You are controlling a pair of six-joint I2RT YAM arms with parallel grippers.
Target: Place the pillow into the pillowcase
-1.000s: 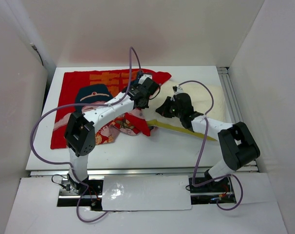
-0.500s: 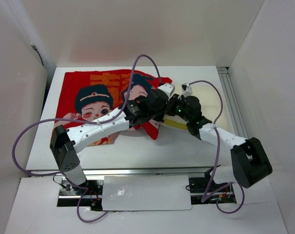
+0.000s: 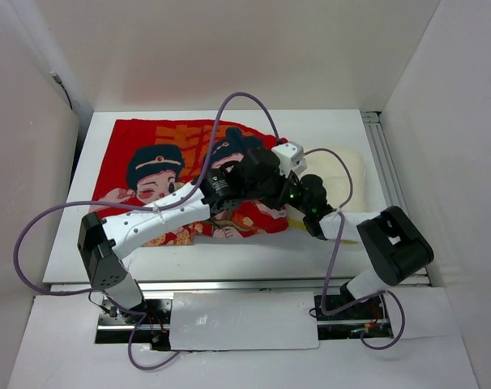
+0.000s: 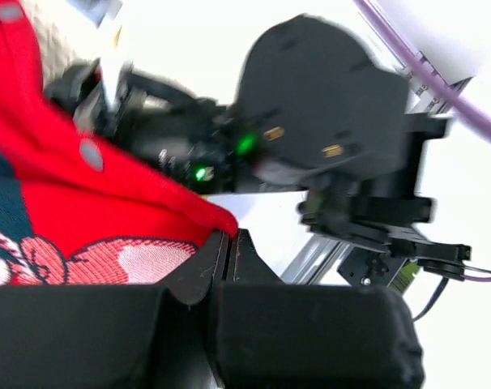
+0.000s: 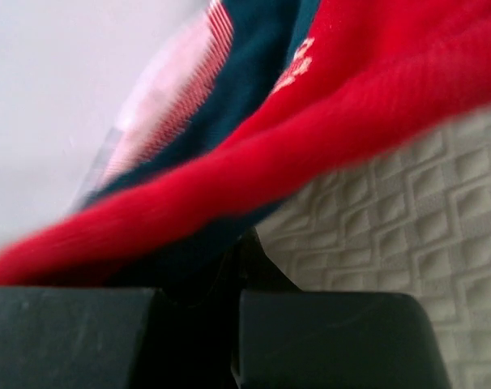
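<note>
The red pillowcase (image 3: 160,174) with two cartoon figures lies across the left and middle of the table. Its right edge is drawn over the cream-white dimpled pillow (image 3: 347,166), whose right end sticks out. My left gripper (image 3: 266,177) is shut on the pillowcase's red edge, seen in the left wrist view (image 4: 228,235) with the fabric (image 4: 83,194) pinched between the jaws. My right gripper (image 3: 301,193) is shut on the red edge (image 5: 229,178) too, right over the pillow's dimpled surface (image 5: 407,219). Both grippers sit close together at the case's opening.
White walls enclose the table on the left, back and right. A metal rail (image 3: 387,162) runs along the table's right side. Purple cables (image 3: 245,101) loop above both arms. My right arm's dark wrist (image 4: 318,105) fills the left wrist view, very near the left gripper.
The left gripper has pulled the pillowcase's edge to the right over the pillow, so less pillow shows. The right arm has stayed almost where it was.
</note>
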